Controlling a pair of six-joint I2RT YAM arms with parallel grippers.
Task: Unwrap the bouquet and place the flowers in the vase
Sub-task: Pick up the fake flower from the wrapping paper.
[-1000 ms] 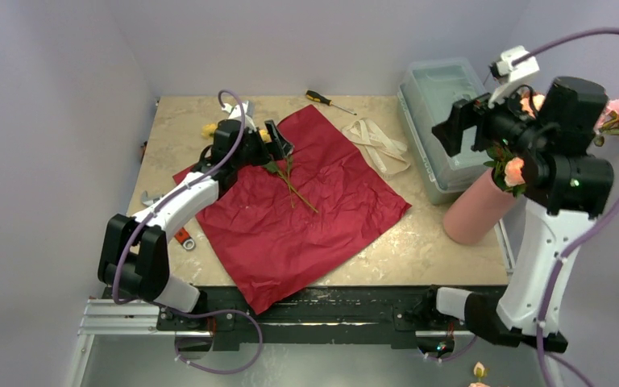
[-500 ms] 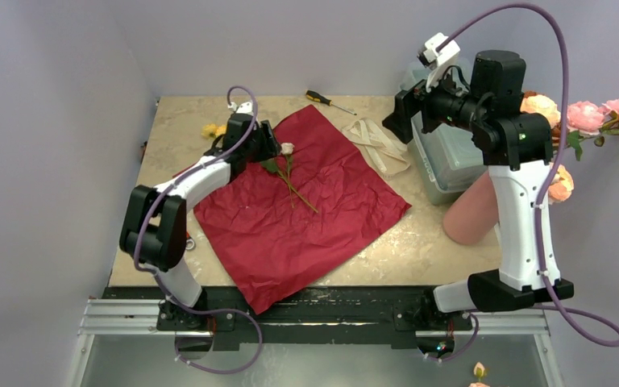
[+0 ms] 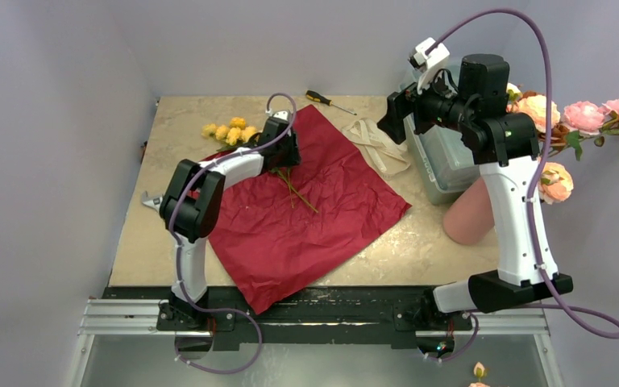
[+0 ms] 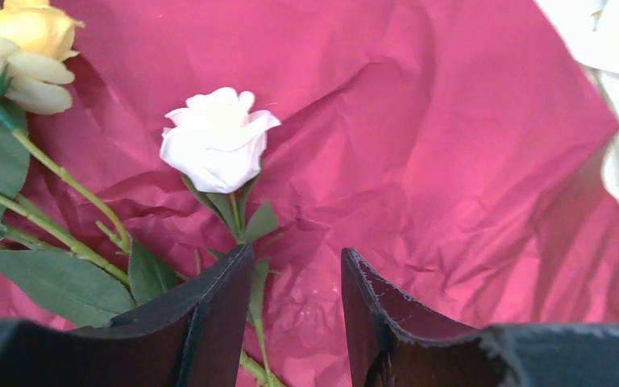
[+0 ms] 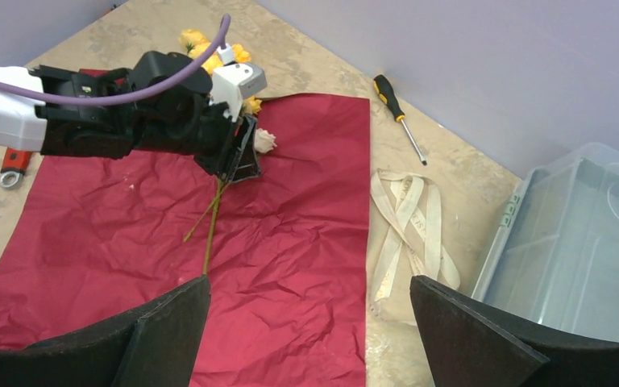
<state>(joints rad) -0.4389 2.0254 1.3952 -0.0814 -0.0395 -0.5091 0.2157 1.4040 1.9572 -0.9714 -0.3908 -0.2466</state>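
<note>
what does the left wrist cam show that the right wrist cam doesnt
Only the left wrist view: the broad green leaves up close, and the white rose bud with its stem running between the parted black fingers of the left gripper.

Only the right wrist view: the yellow-and-black-handled screwdriver, the loose cream ribbon, the clear plastic box and the wide-open right gripper.

Both: the dark red crinkled paper sheet, the white bud and the yellow flowers.

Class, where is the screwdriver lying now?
In the top view the screwdriver lies near the far edge of the table, just beyond the far corner of the red paper and left of the cream ribbon.
</note>
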